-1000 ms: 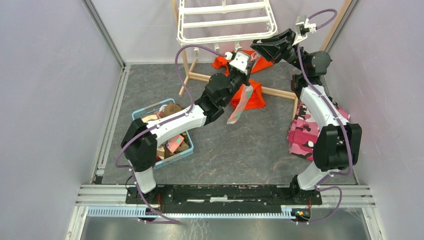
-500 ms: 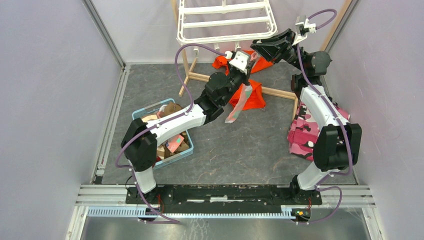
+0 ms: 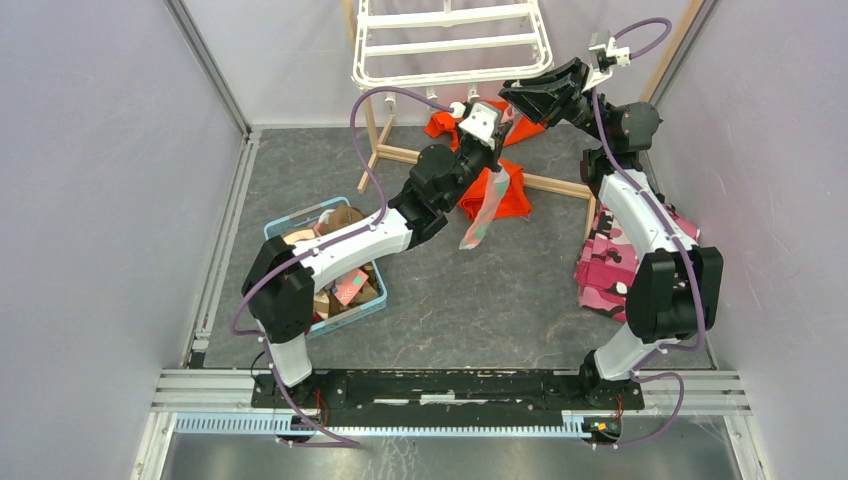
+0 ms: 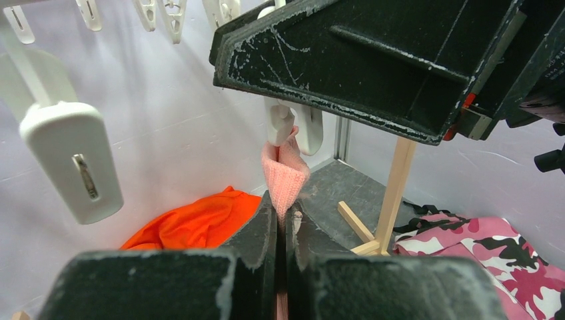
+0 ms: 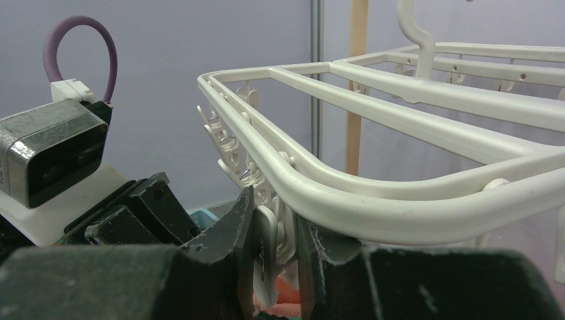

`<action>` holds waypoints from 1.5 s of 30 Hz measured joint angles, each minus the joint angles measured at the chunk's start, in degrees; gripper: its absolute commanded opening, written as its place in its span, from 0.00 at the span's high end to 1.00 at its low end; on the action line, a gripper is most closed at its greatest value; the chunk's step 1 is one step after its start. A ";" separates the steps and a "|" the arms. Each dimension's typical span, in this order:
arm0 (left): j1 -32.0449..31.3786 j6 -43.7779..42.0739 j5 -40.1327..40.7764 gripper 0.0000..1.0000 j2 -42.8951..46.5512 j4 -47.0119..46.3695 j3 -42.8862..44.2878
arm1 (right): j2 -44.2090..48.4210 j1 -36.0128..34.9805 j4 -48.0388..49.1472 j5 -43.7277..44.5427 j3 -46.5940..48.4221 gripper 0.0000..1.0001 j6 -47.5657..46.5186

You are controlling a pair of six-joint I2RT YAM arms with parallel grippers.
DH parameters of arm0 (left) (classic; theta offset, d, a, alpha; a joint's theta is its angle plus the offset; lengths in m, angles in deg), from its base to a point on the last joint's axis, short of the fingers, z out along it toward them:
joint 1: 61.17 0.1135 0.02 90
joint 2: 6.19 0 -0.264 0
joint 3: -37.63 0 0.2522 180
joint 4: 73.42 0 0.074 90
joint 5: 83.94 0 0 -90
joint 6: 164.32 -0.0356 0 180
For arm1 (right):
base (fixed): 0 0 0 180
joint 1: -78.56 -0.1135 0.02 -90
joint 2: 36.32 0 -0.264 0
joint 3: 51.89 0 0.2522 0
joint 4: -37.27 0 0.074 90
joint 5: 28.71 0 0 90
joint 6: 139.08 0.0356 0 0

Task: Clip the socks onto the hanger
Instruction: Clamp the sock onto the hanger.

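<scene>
The white hanger hangs at the back, its clips dangling round the edge. My left gripper is shut on a pink sock with teal patches, whose length hangs down below it. In the left wrist view the gripper holds the sock's pink top up, touching a white clip. My right gripper is just above, at the hanger's front edge. In the right wrist view its jaws are pressed on that clip under the frame's rail.
A blue basket with more socks stands by the left arm. An orange garment and the wooden stand's foot lie under the hanger. A pink camouflage cloth lies by the right arm. Walls enclose both sides.
</scene>
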 measured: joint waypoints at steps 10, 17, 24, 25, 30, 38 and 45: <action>0.00 0.63 0.09 0.98 0.09 -0.07 0.00 | 0.02 -0.24 -0.04 -0.07 0.00 1.00 -0.11; 0.00 1.14 0.22 0.98 0.98 -0.87 -0.07 | 0.02 -0.24 -0.07 -0.07 0.00 1.00 -0.20; 0.02 2.38 0.31 0.98 2.97 -2.99 -1.81 | 0.02 -0.24 -0.04 -0.07 0.00 1.00 -0.20; 0.02 2.62 0.31 0.98 3.08 -3.13 -1.92 | 0.00 -0.24 -0.04 -0.07 0.00 1.00 -0.20; 0.07 3.91 0.17 0.98 3.10 -3.54 -2.23 | 0.00 -0.24 -0.04 -0.07 0.00 1.00 -0.20; 1.79 10.71 -2.82 0.98 3.63 -4.48 -4.07 | 0.00 -0.26 -0.07 -0.13 0.00 1.00 -0.24; 4.76 20.50 -7.85 0.98 3.74 -6.25 -4.50 | 0.00 -0.24 -0.04 -0.20 0.00 1.00 -0.44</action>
